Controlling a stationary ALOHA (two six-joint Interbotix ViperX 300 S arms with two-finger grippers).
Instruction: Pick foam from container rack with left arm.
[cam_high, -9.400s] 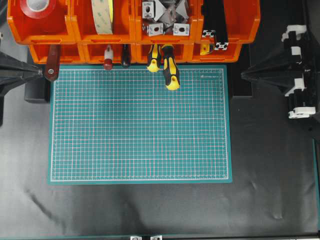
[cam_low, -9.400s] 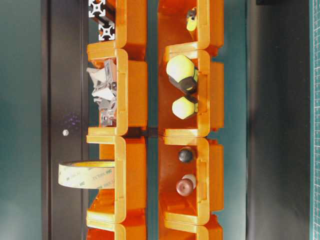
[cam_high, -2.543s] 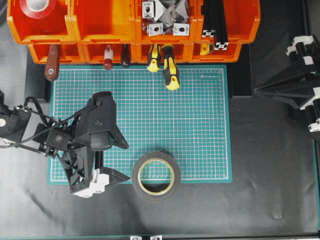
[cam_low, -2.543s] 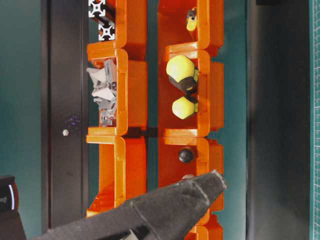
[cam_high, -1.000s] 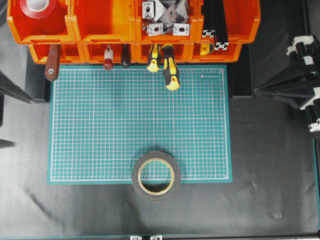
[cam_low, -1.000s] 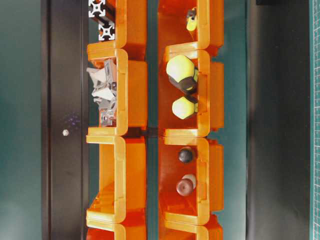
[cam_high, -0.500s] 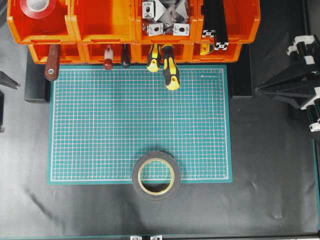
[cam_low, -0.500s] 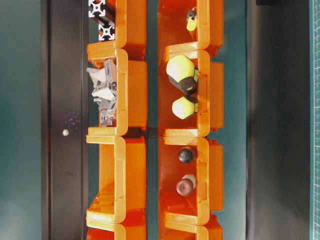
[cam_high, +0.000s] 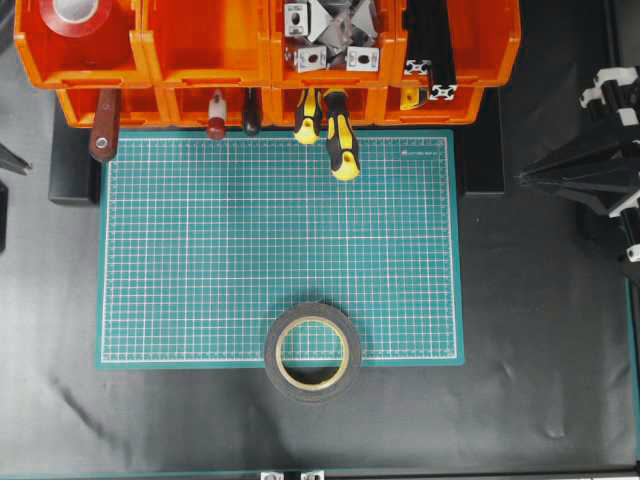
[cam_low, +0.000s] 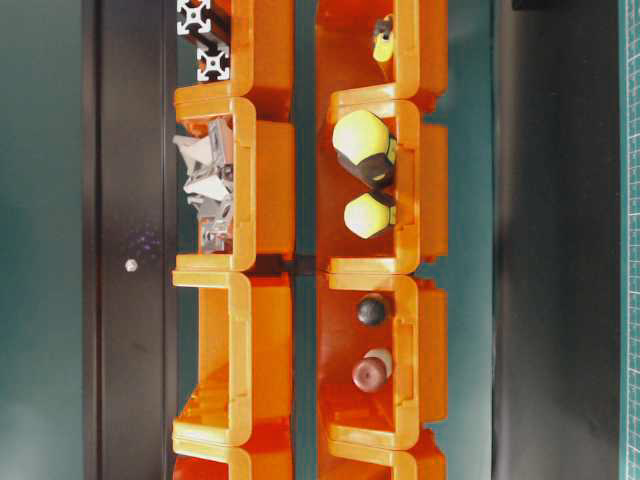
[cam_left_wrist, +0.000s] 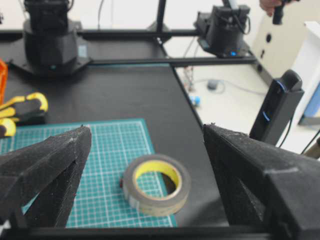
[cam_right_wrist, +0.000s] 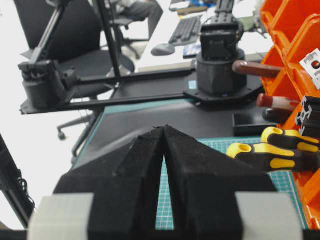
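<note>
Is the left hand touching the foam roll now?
Apart. In the left wrist view the foam roll lies flat on the mat beyond the open left hand, with bare mat showing on its left and black tabletop on its right.

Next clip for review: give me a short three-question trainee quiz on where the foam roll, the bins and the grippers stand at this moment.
1. True or false: the black ring-shaped foam tape roll lies flat across the near edge of the green gridded cutting mat.
2. Which upper bin of the orange plastic container rack holds the red tape roll with a white core? A far left, B second from left, C far right.
3. Fill in: the left gripper has its jaws ____; the right gripper has its jaws ____.

Key: 1 true; 2 A; 3 open, shut.
</note>
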